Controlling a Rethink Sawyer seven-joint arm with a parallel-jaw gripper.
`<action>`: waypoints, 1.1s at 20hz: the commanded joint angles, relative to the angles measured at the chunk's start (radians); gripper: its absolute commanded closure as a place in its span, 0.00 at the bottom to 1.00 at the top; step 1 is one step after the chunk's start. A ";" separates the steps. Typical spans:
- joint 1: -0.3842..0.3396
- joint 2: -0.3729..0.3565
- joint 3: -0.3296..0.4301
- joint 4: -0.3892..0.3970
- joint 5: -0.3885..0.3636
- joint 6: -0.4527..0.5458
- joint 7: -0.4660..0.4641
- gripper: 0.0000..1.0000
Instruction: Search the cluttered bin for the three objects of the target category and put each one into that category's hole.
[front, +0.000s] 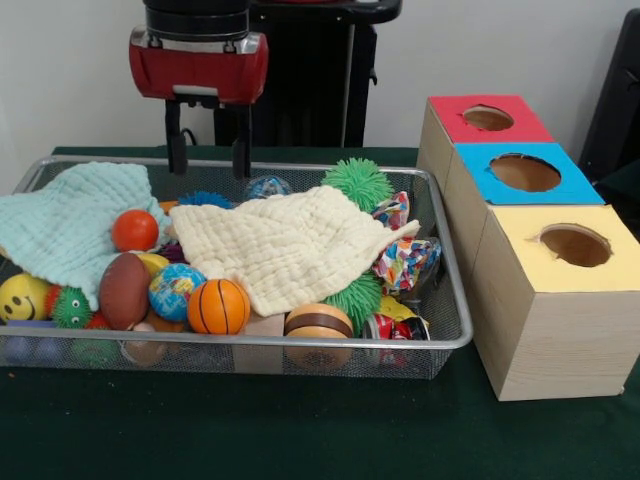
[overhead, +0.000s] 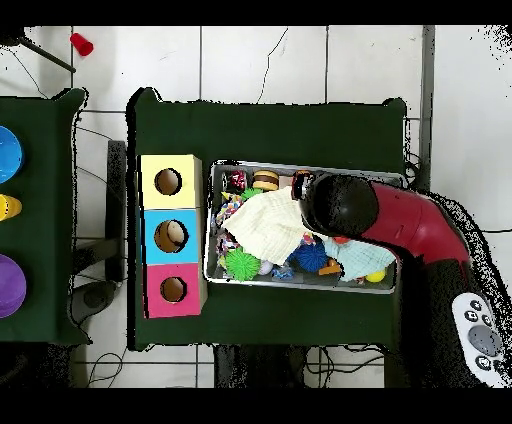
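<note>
The wire-mesh bin (front: 300, 343) is full of toys; it also shows in the overhead view (overhead: 300, 168). A cream cloth (front: 290, 245) and a mint cloth (front: 70, 225) cover much of it. No plush animal shows plainly; any are hidden under the cloths or clutter. My gripper (front: 209, 168) hangs open and empty above the bin's middle part, fingers (front: 177, 145) apart, touching nothing. In the overhead view the red arm (overhead: 420, 225) covers the gripper. Three boxes with holes stand beside the bin: red (front: 488, 118), blue (front: 525, 172), yellow (front: 575, 245).
Visible in the bin: an orange ball (front: 135, 230), a brown football (front: 123, 290), a globe ball (front: 176, 290), a basketball (front: 218, 306), a yellow smiley ball (front: 22, 297), green spiky balls (front: 358, 182), a burger toy (front: 318, 320), a shiny can (front: 395, 325).
</note>
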 joint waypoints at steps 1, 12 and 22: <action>-0.030 0.002 0.055 -0.035 -0.045 0.228 -0.115 0.00; -0.061 0.058 0.083 -0.128 -0.031 0.239 -0.099 0.00; -0.056 0.134 0.093 -0.205 -0.031 0.127 -0.051 0.00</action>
